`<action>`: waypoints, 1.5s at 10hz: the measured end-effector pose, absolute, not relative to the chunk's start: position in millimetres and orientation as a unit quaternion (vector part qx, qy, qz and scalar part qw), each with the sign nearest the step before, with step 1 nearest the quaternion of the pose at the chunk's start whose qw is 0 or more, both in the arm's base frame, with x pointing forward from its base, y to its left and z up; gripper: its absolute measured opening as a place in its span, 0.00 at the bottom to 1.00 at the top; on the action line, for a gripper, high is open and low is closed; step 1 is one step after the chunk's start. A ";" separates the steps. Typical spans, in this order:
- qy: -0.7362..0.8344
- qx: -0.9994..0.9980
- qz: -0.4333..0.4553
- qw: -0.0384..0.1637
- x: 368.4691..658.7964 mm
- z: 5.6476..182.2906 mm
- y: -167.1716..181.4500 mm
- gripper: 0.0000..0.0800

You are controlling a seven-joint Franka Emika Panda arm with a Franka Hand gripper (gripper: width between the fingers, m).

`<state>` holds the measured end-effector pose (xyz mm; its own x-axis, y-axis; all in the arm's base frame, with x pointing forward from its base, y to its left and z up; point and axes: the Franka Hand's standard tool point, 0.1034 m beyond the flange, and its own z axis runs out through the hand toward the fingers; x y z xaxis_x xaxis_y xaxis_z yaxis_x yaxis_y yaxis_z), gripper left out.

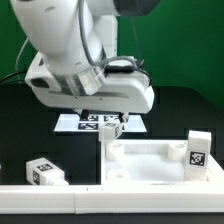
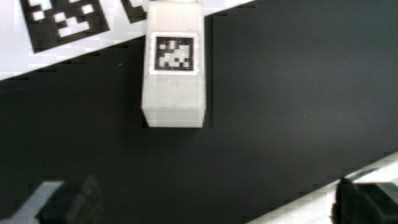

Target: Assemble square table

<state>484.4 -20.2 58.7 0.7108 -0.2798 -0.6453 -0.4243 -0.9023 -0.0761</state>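
My gripper (image 2: 210, 204) over a tagged white leg (image 2: 175, 82), I read jaws wide, nothing held, leg flat on the black tabletop (image 2: 294, 140), one end at the marker board (image 2: 71, 35) edge

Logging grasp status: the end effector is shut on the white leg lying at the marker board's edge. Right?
No. The end effector is open, its fingers apart and clear of the white leg lying at the edge of the marker board, as the wrist view shows.
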 end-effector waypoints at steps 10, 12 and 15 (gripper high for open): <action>0.200 -0.850 0.467 0.139 436.8 27.2 -8.6 0.81; 0.222 -0.833 0.484 0.148 422.0 18.7 -12.7 0.81; 0.223 -0.831 0.487 0.149 420.8 19.3 -13.6 0.81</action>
<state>420.8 -13.6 19.3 0.4269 -0.2252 -0.8758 -0.5153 -0.8565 -0.0310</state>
